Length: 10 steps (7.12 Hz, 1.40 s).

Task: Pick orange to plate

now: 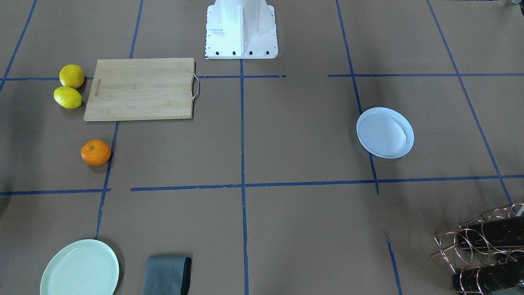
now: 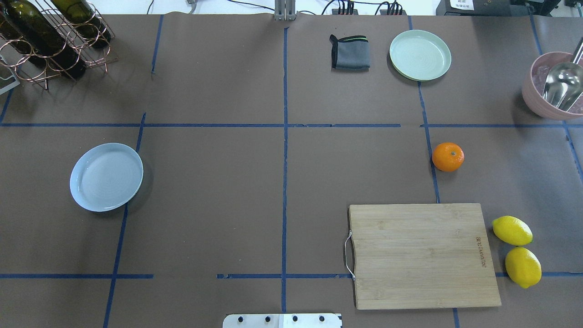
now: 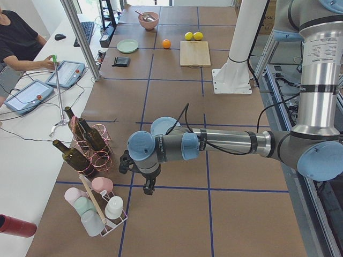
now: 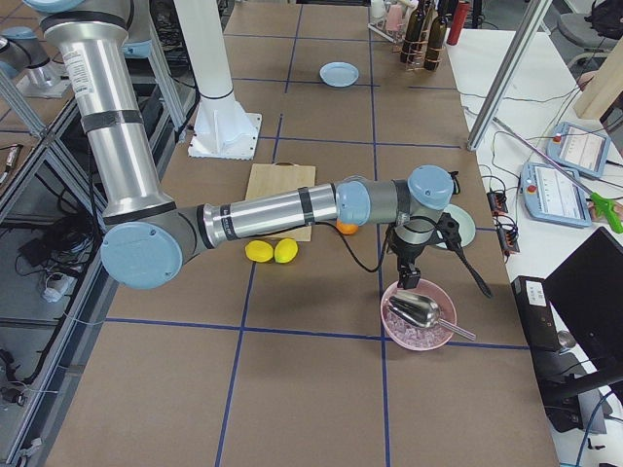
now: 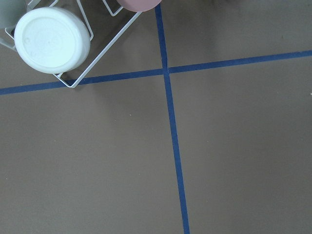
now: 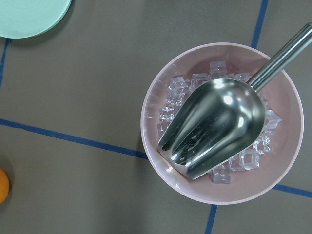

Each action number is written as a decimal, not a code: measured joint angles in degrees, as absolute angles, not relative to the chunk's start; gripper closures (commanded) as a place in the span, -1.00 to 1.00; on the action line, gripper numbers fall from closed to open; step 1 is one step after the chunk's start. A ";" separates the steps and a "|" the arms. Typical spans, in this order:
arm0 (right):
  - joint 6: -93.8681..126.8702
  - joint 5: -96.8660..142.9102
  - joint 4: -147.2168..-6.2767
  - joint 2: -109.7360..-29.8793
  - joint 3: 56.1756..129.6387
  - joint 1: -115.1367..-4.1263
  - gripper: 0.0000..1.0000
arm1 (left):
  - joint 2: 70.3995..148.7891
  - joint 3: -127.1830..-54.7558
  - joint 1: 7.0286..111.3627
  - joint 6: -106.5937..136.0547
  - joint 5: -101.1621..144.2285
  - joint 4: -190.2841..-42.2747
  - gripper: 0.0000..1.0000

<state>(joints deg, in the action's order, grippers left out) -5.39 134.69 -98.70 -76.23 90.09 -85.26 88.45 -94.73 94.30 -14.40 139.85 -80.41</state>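
Note:
The orange (image 2: 448, 156) lies on the brown table on the right side of the overhead view, beyond the cutting board; it also shows as the orange (image 1: 95, 152) and at the edge as the orange (image 6: 2, 185). The white plate (image 2: 106, 176) sits far off on the left side, also seen as the plate (image 1: 385, 132). My left gripper (image 3: 149, 187) hangs near the plate's end of the table; my right gripper (image 4: 407, 282) hovers over a pink bowl, beside the orange. Both grippers show only in side views, so I cannot tell open or shut.
A wooden cutting board (image 2: 423, 255) and two lemons (image 2: 512, 230) lie near the orange. A mint-green plate (image 2: 420, 54), a grey cloth (image 2: 350, 52) and a pink bowl (image 6: 146, 126) of ice with a metal scoop stand beyond. A wine rack (image 2: 45, 41) and cup rack (image 3: 99, 209) stand past the white plate.

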 measured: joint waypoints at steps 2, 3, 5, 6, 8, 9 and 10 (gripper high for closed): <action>-5.50 134.60 -98.66 -76.40 90.09 -85.25 -1.00 | 88.55 -96.30 94.38 -13.99 139.84 -80.50 -1.00; -5.49 134.59 -98.68 -76.43 90.05 -85.25 -1.00 | 88.58 -96.84 94.31 -14.23 139.63 -80.67 -1.00; -5.32 134.77 -98.70 -76.46 89.79 -85.22 -1.00 | 88.55 -97.35 94.21 -13.90 139.42 -80.85 -1.00; -5.27 135.66 -98.70 -76.49 89.88 -85.20 -1.00 | 88.53 -97.26 94.13 -13.91 139.64 -80.97 -1.00; -5.24 139.10 -98.64 -77.06 90.40 -84.96 -1.00 | 87.70 -97.39 94.14 -14.41 139.93 -82.98 -1.00; -5.23 139.82 -98.62 -77.43 91.23 -84.29 -1.00 | 86.98 -97.63 94.11 -14.47 140.36 -84.53 -1.00; -5.24 140.14 -98.62 -77.86 92.24 -83.44 -1.00 | 86.63 -97.75 93.30 -14.34 142.49 -87.47 -1.00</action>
